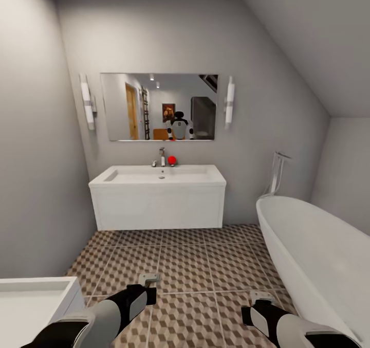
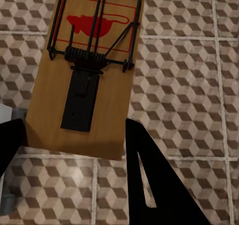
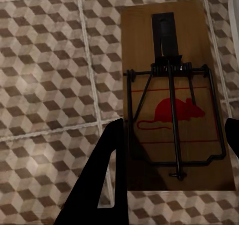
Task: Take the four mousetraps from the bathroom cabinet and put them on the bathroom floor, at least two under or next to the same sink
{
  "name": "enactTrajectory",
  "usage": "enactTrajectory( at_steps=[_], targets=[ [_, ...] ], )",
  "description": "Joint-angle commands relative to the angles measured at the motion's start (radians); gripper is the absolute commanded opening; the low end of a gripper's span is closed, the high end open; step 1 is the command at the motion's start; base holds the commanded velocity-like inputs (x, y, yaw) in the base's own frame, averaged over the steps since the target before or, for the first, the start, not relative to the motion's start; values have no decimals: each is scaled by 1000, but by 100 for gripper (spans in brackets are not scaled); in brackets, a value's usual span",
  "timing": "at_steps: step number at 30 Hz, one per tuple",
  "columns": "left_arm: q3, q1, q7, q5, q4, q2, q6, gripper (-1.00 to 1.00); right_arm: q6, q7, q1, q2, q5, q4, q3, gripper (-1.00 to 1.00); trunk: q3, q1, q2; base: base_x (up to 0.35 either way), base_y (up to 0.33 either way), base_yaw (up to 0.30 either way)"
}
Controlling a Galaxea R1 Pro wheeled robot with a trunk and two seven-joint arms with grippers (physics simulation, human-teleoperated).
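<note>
Each of my grippers holds a mousetrap, a wooden board with a black spring bar and a red mouse print. In the left wrist view my left gripper [image 2: 74, 130] is shut on one mousetrap [image 2: 84, 70], which hangs over the cube-patterned bathroom floor [image 2: 189, 95]. My right gripper [image 3: 174, 127] is shut on a second mousetrap [image 3: 174, 100]. In the head view the left gripper [image 1: 148, 282] and right gripper [image 1: 259, 301] hover well above the floor [image 1: 205, 266]. The white sink [image 1: 158, 199] hangs on the far wall ahead of them. The cabinet is out of view.
A white oval bathtub [image 1: 318, 266] runs along the right side, close to my right arm. A white unit with a hollow top stands at the near left. A mirror [image 1: 159, 106] hangs above the sink, and a red object [image 1: 171, 160] sits by the tap.
</note>
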Motion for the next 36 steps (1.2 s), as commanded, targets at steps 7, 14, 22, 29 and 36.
enactTrajectory(
  at_steps=[7, 14, 22, 29, 36],
  targets=[
    [4, -1, 3, 1, -1, 0, 4, -100, 0, -5, -1, 0, -10, 1, 3, -100, -1, 1, -1, 324, 0, 0],
    [4, -1, 3, 1, -1, 0, 4, -100, 0, -5, -1, 0, -10, 1, 3, -100, -1, 1, -1, 324, 0, 0],
    [4, -1, 3, 1, -1, 0, 4, -100, -1, -6, -1, -3, -11, 1, 2, -100, -1, 1, -1, 324, 0, 33],
    [4, -1, 3, 1, -1, 0, 2, -100, -2, -7, -1, -5, -11, 1, 2, -100, -1, 1, -1, 324, 0, 175],
    [4, -1, 3, 1, -1, 0, 2, -100, -2, -7, -1, -4, -12, 1, 2, -100, -1, 1, -1, 324, 0, 31]
  ],
)
